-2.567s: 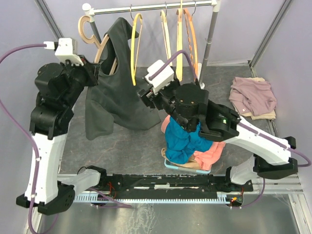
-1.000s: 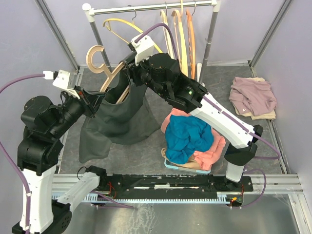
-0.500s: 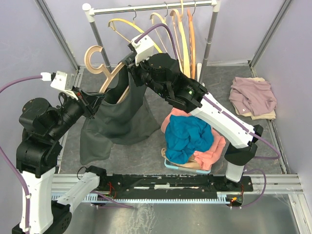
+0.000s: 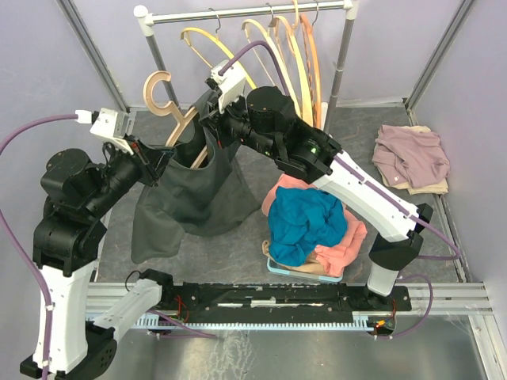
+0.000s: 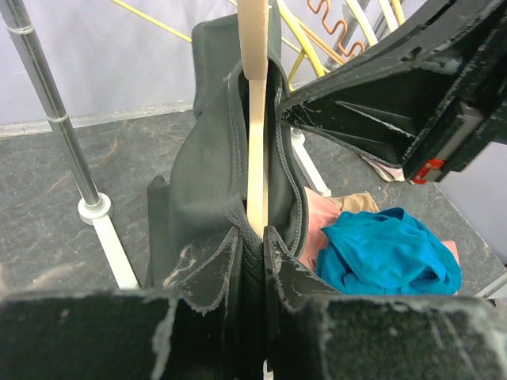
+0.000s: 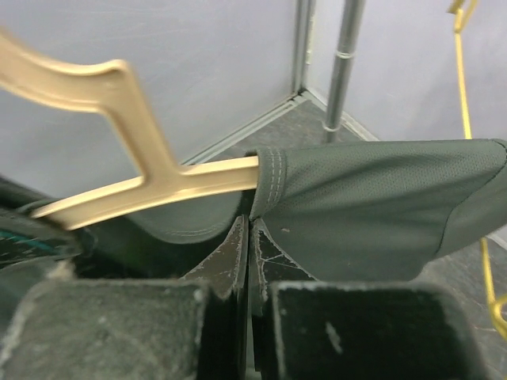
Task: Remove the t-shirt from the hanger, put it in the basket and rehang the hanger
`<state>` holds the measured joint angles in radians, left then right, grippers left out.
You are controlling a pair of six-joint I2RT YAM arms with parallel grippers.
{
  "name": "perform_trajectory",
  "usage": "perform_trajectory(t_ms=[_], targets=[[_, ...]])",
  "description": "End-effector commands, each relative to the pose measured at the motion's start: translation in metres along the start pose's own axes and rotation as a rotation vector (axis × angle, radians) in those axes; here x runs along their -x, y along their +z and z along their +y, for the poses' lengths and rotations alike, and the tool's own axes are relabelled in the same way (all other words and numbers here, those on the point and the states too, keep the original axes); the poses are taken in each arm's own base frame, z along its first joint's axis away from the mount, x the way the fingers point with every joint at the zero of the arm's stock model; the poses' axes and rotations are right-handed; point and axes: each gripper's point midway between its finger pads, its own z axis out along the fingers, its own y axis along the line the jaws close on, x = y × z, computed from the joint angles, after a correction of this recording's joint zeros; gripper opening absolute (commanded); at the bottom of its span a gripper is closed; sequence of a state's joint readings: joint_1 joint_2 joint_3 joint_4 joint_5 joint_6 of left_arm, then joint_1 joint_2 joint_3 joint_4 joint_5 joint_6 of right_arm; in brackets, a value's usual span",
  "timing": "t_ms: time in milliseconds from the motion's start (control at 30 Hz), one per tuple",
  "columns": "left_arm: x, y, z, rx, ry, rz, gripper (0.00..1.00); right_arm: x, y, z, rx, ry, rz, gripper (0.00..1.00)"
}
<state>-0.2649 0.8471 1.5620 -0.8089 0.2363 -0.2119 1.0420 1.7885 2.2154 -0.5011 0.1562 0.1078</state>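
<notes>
Two tools — L (image 5: 252, 236), R (image 6: 250, 227) — on t-shirt (image 4: 190, 188)

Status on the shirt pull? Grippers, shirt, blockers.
Left gripper shut on t-shirt collar; right gripper shut on its shoulder. T-shirt on wooden hanger, both held off the rack. Hanger arm inside the shoulder; not yet freed.

The left arm (image 4: 67, 237) is standing tall from its base and bending forward, its gripper (image 5: 252, 233) clamping the hanger (image 5: 255, 119). The right arm (image 4: 360, 194) is stretching across toward the left, its gripper (image 6: 249, 226) pinching the t-shirt (image 6: 372, 206) edge, fingertips almost touching.
</notes>
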Motion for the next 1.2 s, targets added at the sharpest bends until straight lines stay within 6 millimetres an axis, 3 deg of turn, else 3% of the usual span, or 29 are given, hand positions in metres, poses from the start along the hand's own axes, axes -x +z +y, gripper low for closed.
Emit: perform_trajectory(t_ms=[0, 300, 467, 633, 833, 1167], targets=[[0.027, 0.009, -0.005, -0.017, -0.044, -0.103, 0.03, 0.035, -0.022, 0.027, 0.157, 0.017, -0.089, 0.01], [0.029, 0.016, -0.007, -0.037, -0.047, -0.102, 0.03, 0.037, -0.028, 0.056, 0.313, 0.025, -0.072, 0.01], [0.028, 0.017, -0.01, -0.055, -0.037, -0.097, 0.03, 0.049, -0.033, 0.035, 0.2, 0.018, -0.131, 0.32], [0.024, 0.018, -0.018, -0.109, -0.028, -0.085, 0.03, 0.062, -0.038, 0.02, 0.133, -0.026, -0.166, 0.43], [0.019, 0.017, -0.023, -0.145, -0.022, -0.075, 0.03, 0.075, -0.036, 0.013, 0.087, -0.04, -0.209, 0.46], [0.019, 0.013, -0.028, -0.169, -0.013, -0.073, 0.03, 0.077, -0.02, 0.011, 0.066, -0.051, -0.21, 0.47]])
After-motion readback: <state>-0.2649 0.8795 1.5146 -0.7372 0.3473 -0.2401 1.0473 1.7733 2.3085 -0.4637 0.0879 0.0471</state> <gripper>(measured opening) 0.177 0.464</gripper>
